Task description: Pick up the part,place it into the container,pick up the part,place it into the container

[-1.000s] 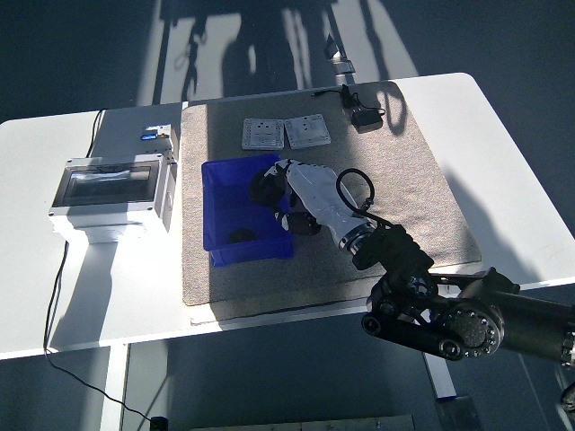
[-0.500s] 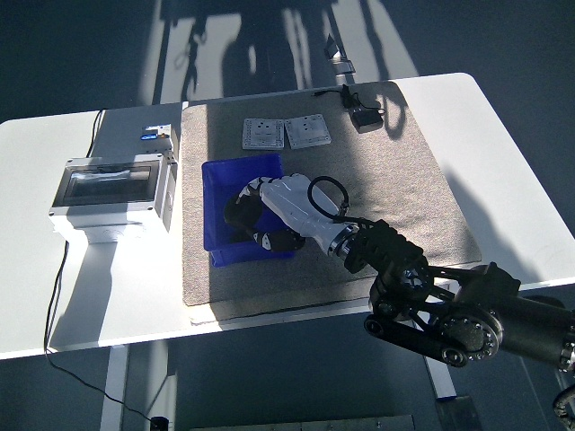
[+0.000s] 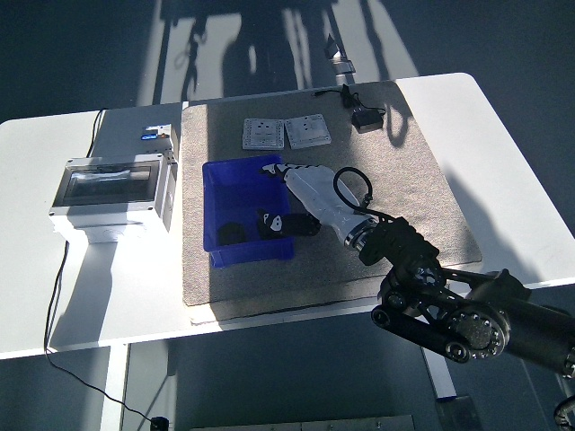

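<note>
My right hand (image 3: 292, 193), fingers spread and empty, sits over the blue bin (image 3: 216, 184); dark parts (image 3: 232, 234) lie inside at 7 o'clock.

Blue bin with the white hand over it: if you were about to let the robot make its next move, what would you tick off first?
1. Right robot hand over the blue bin: ok, it hangs at the bin's right rim.
2. Hand empty: ok, its fingers look spread and hold nothing.
3. Part in the bin: ok, a dark part lies on the bin floor.
4. More parts to fetch: no, only two grey plates and a black adapter lie on the mat.
5. Path back clear: ok, bare mat beside the hand.
6. Left robot hand: cannot tell, out of view.
</note>
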Motion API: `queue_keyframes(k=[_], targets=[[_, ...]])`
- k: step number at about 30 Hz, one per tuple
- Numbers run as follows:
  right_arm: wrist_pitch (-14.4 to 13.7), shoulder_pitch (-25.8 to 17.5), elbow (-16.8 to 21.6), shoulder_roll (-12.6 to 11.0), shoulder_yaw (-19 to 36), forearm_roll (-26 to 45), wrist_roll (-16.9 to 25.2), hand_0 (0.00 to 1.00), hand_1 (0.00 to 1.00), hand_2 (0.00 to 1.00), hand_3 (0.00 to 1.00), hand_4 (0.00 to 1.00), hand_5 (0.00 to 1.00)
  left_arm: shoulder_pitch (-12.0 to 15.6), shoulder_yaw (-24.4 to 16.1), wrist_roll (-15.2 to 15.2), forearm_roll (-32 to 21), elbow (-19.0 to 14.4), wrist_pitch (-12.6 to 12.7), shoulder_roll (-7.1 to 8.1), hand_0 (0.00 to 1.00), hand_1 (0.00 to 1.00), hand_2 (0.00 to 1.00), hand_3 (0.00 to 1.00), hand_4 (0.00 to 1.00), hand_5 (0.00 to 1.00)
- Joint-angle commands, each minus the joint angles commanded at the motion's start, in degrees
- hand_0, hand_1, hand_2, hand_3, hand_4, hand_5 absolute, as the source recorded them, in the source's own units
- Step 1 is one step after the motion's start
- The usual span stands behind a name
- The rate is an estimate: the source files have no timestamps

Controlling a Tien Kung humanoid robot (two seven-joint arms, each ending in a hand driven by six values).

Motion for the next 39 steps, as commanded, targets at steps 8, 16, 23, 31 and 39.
queue_keyframes(k=[8, 16, 23, 31, 39], targets=[[-7.8, -11.4, 5.2, -8.1, 14.2, 12.3, 9.6, 0.492, 0.674, 0.8, 0.845, 0.745, 0.519, 0.9, -0.3, -0.1, -0.4, 0.0, -0.1, -0.53, 0.681, 0.67, 0.639, 0.356, 0.821, 0.998], [-8.6, -24.9, 8.5, -9.4, 30.5, 24.9, 20.4, 0.619, 0.684, 0.795, 0.796, 0.761, 0.513, 1.1, 0.4, -0.3, -1.2, 0.0, 0.2, -0.73, 0.681, 0.67, 0.639, 0.368, 0.819, 0.998], [-7.5, -30.8, 9.2, -8.6, 42.0, 27.9, 23.5, 0.859, 0.793, 0.818, 0.782, 0.822, 0.557, 0.5, 0.4, -0.5, -0.7, 0.0, 0.8, -0.51, 0.681, 0.672, 0.637, 0.365, 0.817, 0.998], [-6.0, -31.4, 11.4, -8.7, 48.8, 17.4, 17.0, 0.931, 0.853, 0.85, 0.808, 0.814, 0.557, 0.1, 0.8, -2.0, -2.8, 0.0, 2.3, -0.3, 0.681, 0.671, 0.633, 0.364, 0.82, 0.998], [-8.5, -31.4, 11.3, -9.1, 50.0, 16.1, 18.9, 0.988, 0.898, 0.874, 0.833, 0.823, 0.562, -0.4, 3.2, -4.3, -8.2, 0.0, 4.4, -0.18, 0.678, 0.671, 0.629, 0.358, 0.823, 0.998]])
